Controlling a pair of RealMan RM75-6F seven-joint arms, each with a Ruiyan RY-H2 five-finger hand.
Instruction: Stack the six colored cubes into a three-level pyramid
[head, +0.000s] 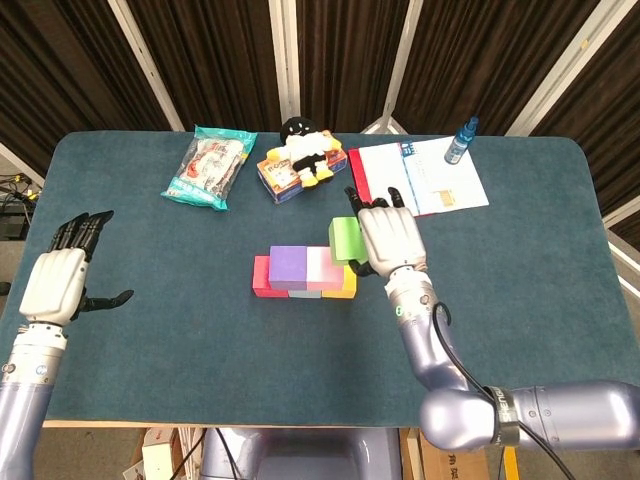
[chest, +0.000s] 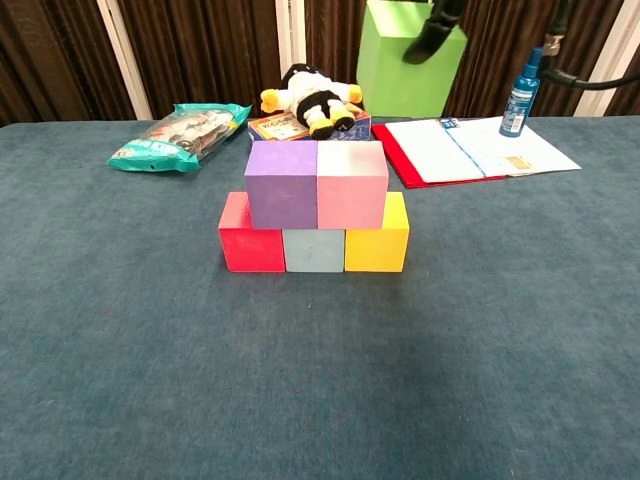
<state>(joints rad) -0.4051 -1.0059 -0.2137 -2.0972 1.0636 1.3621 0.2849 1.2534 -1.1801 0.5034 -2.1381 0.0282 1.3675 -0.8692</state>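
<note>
A two-level stack stands mid-table: red cube (chest: 251, 244), grey-blue cube (chest: 314, 250) and yellow cube (chest: 378, 238) in a row, with a purple cube (chest: 281, 183) and a pink cube (chest: 352, 184) on top. My right hand (head: 390, 238) grips a green cube (head: 346, 240) and holds it in the air above and slightly right of the pink cube; the green cube (chest: 408, 58) shows high in the chest view. My left hand (head: 59, 281) hovers at the table's left edge with fingers spread and nothing in it.
Along the far side lie a snack bag (head: 207, 166), a plush penguin (head: 303, 145) on a small box, an open red folder (head: 415, 181) and a blue spray bottle (head: 461, 140).
</note>
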